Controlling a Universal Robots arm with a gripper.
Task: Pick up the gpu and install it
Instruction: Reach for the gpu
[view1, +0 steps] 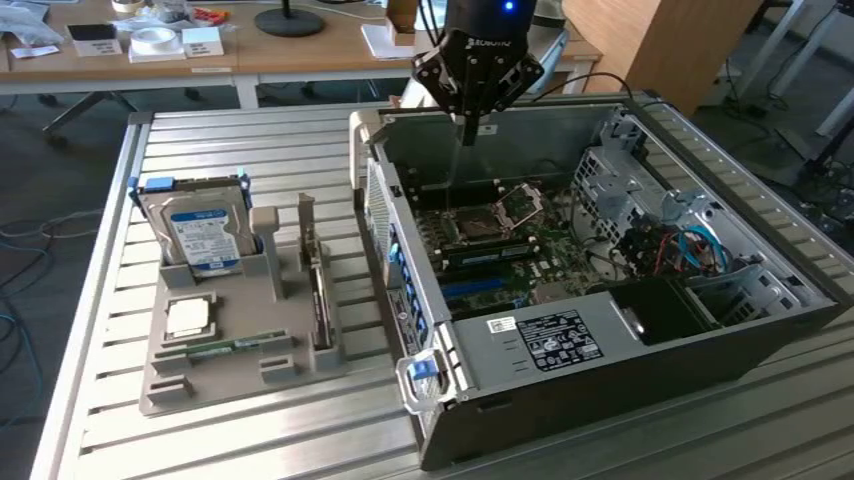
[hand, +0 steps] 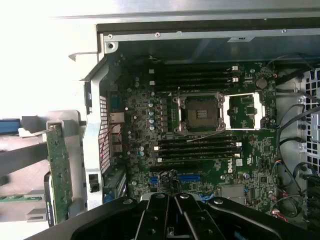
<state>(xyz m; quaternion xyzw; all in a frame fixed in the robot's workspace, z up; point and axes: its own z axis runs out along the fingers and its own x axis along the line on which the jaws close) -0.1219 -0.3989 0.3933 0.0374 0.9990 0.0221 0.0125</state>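
The gpu stands on edge in the gray holder, well apart from the gripper, toward the exterior view's left. The gripper is closed and empty.

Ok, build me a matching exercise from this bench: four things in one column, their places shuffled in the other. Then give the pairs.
Things
1. gpu
2. hard drive
3. memory stick
4. pincer

Places
A. above the open computer case
B. lying flat at the end of the gray tray closest to the exterior camera
C. standing on edge in the tray slot nearest the case
D. upright at the tray's far end

Pairs: 1-C, 2-D, 3-B, 4-A
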